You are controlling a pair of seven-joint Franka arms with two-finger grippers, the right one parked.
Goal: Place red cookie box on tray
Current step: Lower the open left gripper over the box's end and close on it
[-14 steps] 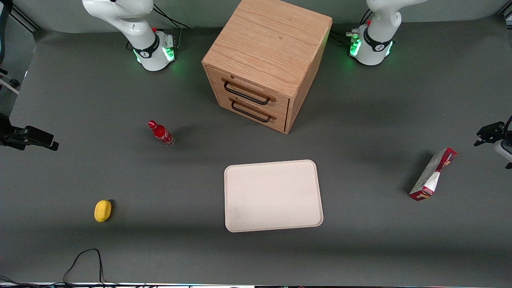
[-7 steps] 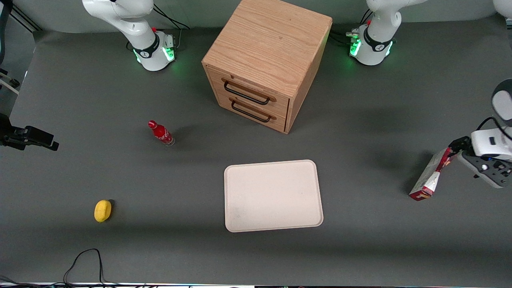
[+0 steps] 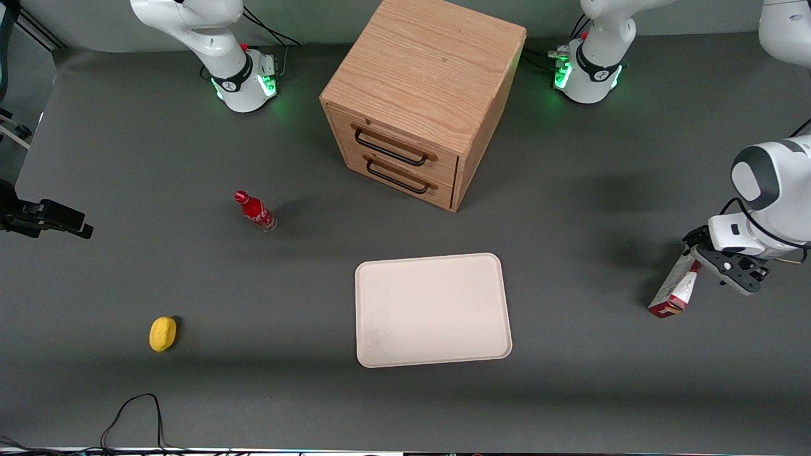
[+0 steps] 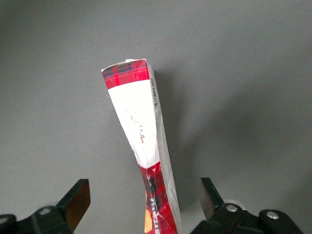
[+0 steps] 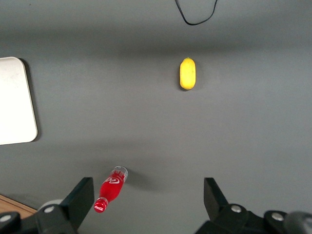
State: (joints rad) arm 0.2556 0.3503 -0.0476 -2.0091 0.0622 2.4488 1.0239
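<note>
Red cookie box lies on worktop toward working arm's end, well apart from tray. Box not lifted. Gripper sits over box end farther from front camera. Jaws apart, one each side of box, per left wrist view; no contact seen. Tray holds nothing. Wooden drawer cabinet stands farther from front camera than tray. Red bottle and yellow object lie toward parked arm's end.

gripper over red cookie box, fingers spread, bare table toward tray
</note>
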